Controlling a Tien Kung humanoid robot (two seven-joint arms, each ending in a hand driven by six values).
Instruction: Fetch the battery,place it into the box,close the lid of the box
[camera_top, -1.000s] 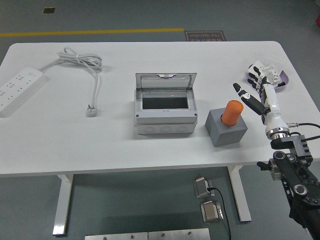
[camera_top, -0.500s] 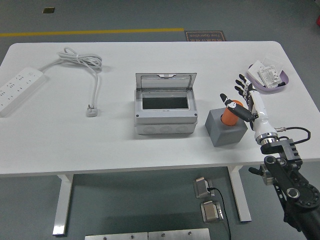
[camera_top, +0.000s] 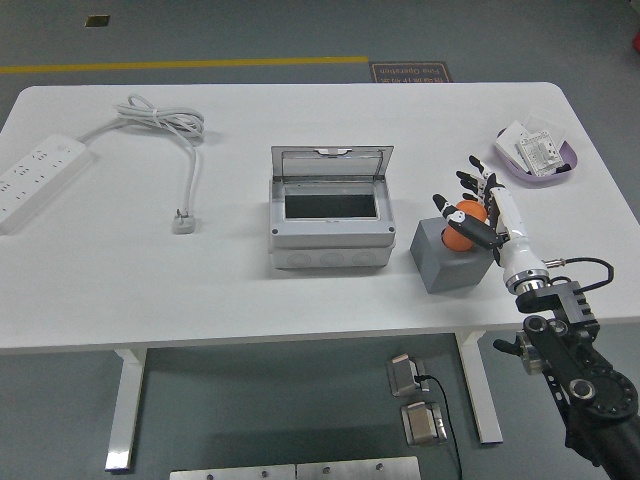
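Over the last second the right hand (camera_top: 470, 208) has come in from beside the purple tray and moved left and nearer, so that it now sits over the battery (camera_top: 462, 227), where a second ago it hung well clear of it to the right. The battery, an orange cylinder with a smooth matte skin, stands upright in the grey block (camera_top: 452, 255), its long axis pointing up and leaning slightly towards the far right; its top and its lower part show on either side of the thumb. The white-and-black fingers (camera_top: 468, 219) are spread around the top of the battery, thumb on the left, the rest fanned behind; whether they already press on it cannot be told. The block is a plain grey cube near the front right of the white desk (camera_top: 300, 300).

Just left of the block sits the box (camera_top: 330, 212), grey hard plastic with rounded corners, its clear hinged lid (camera_top: 331, 163) standing open at the back and the dark inside showing. Farther left a white plug (camera_top: 183, 222) lies flat, its cable (camera_top: 160, 120) looping to the far side, and a white power strip (camera_top: 35, 180) lies at the left edge. At the far right is a shallow purple tray (camera_top: 540, 155) holding white cards.
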